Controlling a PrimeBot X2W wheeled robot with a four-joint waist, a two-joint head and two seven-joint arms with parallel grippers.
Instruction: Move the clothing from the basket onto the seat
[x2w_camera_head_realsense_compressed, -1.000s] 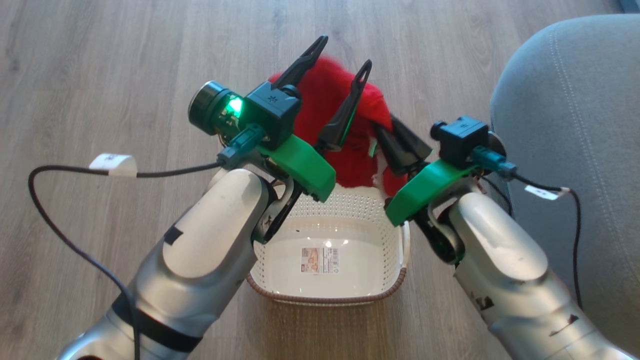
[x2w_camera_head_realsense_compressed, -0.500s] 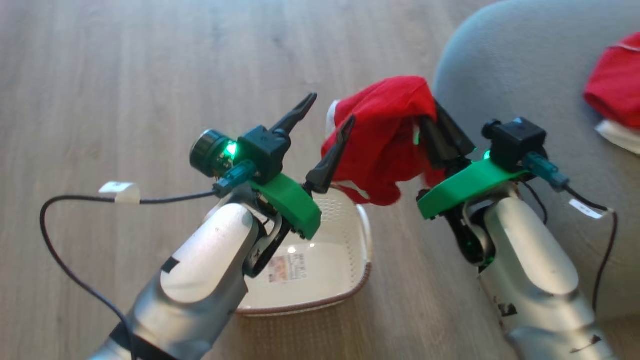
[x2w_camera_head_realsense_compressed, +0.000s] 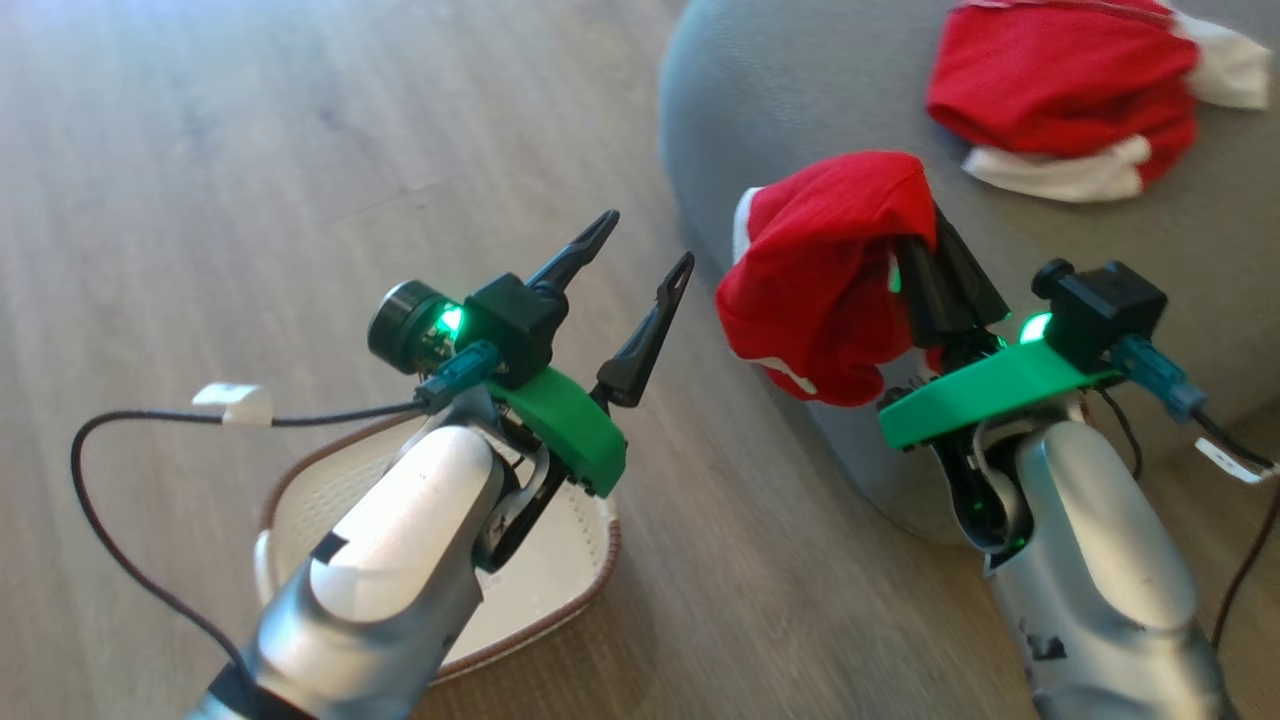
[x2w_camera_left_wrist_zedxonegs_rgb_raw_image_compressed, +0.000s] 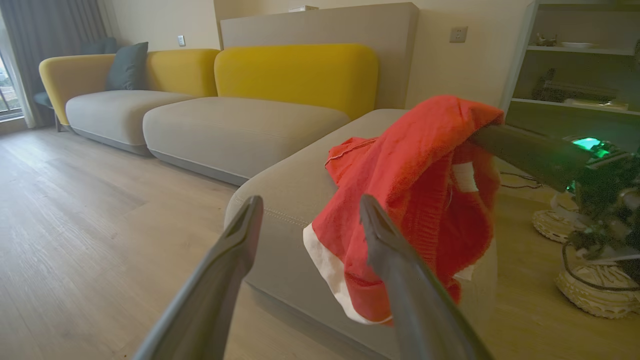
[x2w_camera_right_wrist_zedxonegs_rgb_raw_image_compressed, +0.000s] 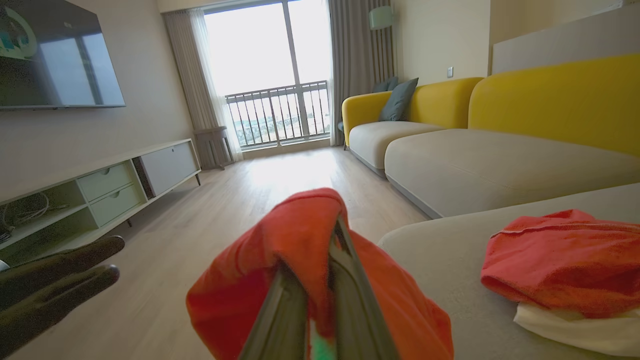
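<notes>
Red clothing, in R tool — hangs lengthwise down

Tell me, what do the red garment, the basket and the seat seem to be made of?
Garment: soft knit-like cloth, matte red with white trim; it hangs in limp folds.
Basket: probably moulded plastic, smooth cream, with a brown woven-look rim that keeps its shape.
Seat: grey woven upholstery, matte, likely padded judging by its rounded edge.

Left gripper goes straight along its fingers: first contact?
Probably the seat, at its rounded corner between the open left gripper fingers. The red garment held by the right gripper hangs close beside that line and might brush first; depth unclear.
</notes>
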